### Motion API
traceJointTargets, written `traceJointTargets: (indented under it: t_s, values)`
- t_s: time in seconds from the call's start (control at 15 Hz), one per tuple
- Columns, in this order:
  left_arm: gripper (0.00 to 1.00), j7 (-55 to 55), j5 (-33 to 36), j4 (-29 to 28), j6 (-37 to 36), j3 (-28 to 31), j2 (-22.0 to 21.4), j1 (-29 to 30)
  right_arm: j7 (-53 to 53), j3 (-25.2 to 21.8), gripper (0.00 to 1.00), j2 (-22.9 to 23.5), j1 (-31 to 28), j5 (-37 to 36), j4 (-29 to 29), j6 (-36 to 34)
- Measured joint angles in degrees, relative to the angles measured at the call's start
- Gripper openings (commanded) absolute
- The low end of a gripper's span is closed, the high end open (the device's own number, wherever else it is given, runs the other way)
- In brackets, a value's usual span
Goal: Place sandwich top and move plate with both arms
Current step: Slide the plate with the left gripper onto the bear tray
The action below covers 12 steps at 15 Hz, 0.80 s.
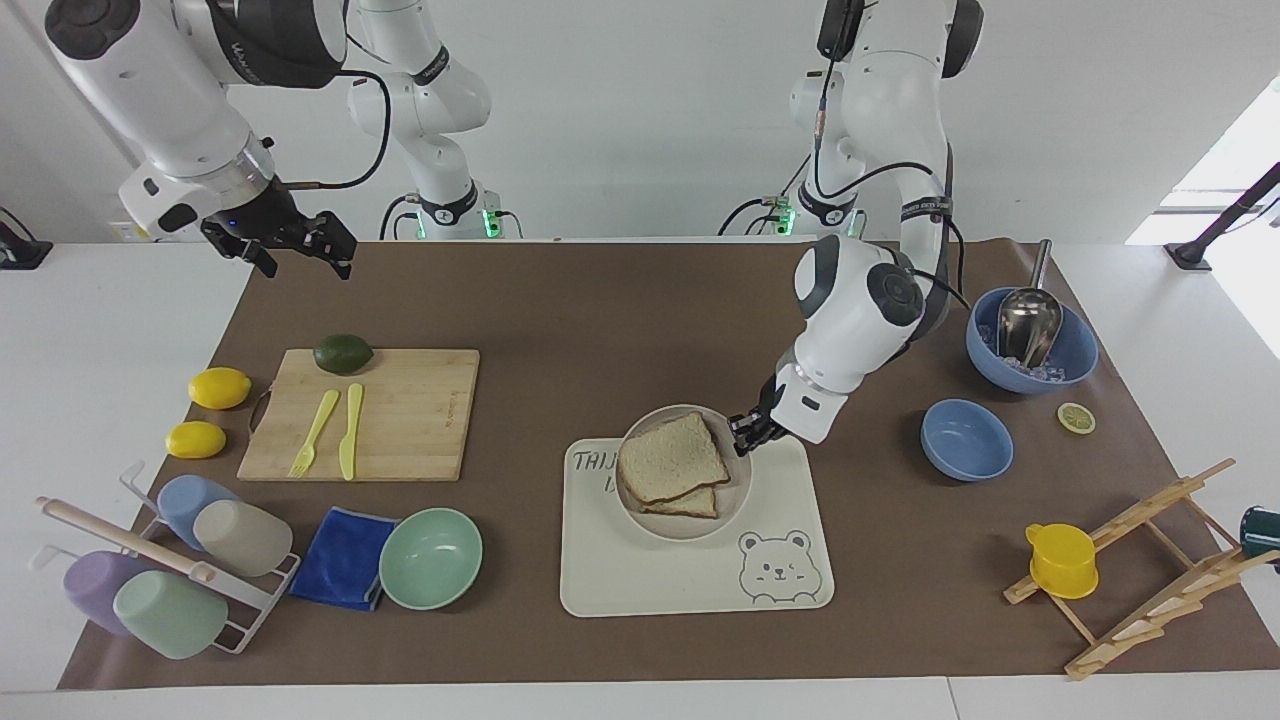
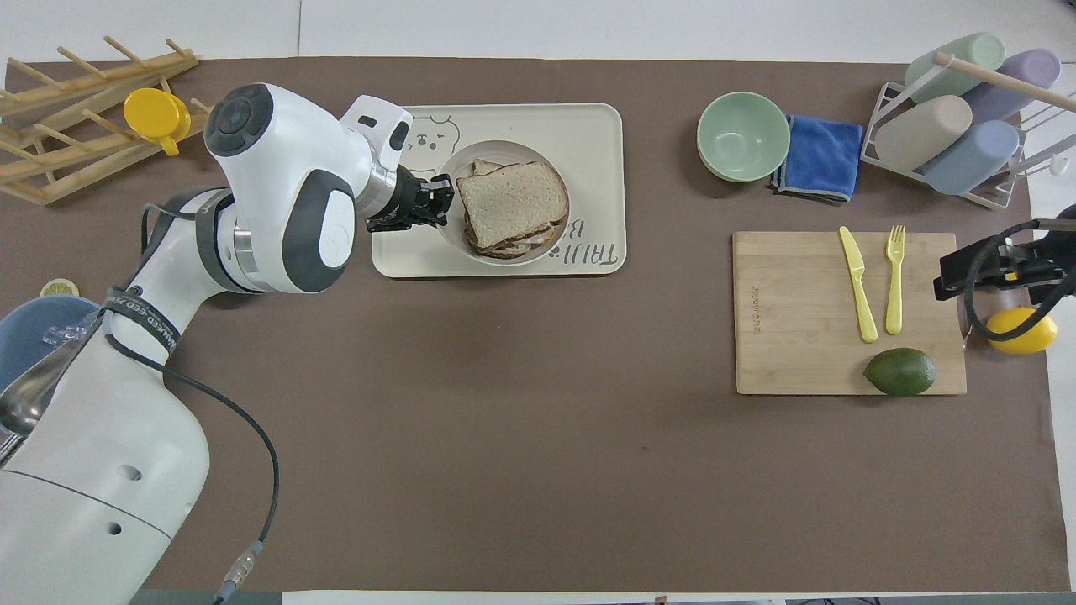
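The left gripper [image 1: 744, 432] is pinching the rim of the small round plate [image 1: 735, 492], its fingers clamped tight on the edge at the side toward the left arm's end of the table. The plate is sitting over the cream bear tray [image 1: 690, 575], covering part of the printed lettering; whether it is resting on the tray or hanging just above it, I cannot tell. The sandwich top [image 1: 670, 459], a plain slice of wholewheat bread, is lying on the plate across another slice [image 1: 695, 503] whose corner is peeking out beneath it, a little askew.

In the overhead view the same plate [image 2: 458, 244] is showing within the tray [image 2: 597, 143], with the top slice [image 2: 511, 199] filling most of it and the left gripper [image 2: 435, 202] gripping it beside the bear drawing.

The right gripper [image 1: 300, 245] is waiting up in the air over the corner of the brown mat at the right arm's end of the table, its fingers spread wide and holding nothing. Below it, farther from the robots, a wooden cutting board [image 1: 400, 420] is carrying an avocado [image 1: 343, 353], a yellow fork [image 1: 313, 433] and a yellow knife [image 1: 350, 430]. A mint green bowl [image 1: 431, 557] is sitting beside the tray, toward the right arm's end.
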Motion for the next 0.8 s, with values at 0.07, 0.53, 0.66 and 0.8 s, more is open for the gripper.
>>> traceJointTargets:
  t_s: [0.07,0.53,0.66,0.8]
  values:
    - [0.00,1.1,-0.5,0.4,0.1,0.0,0.8,0.3,0.0,0.0,1.00,0.0,0.0,0.0,0.0,0.0]
    - [0.00,4.4,-0.8,1.1,4.2,0.0,2.5,0.7,0.0,0.0,1.00,0.0,0.0,0.0,0.0,0.0]
    - [0.00,5.8,-0.8,1.0,4.9,0.0,2.9,0.8,0.0,0.0,1.00,0.0,0.0,0.0,0.0,0.0]
    - [0.00,7.1,-0.8,0.2,6.5,0.0,3.2,0.8,0.0,0.0,1.00,0.0,0.0,0.0,0.0,0.0]
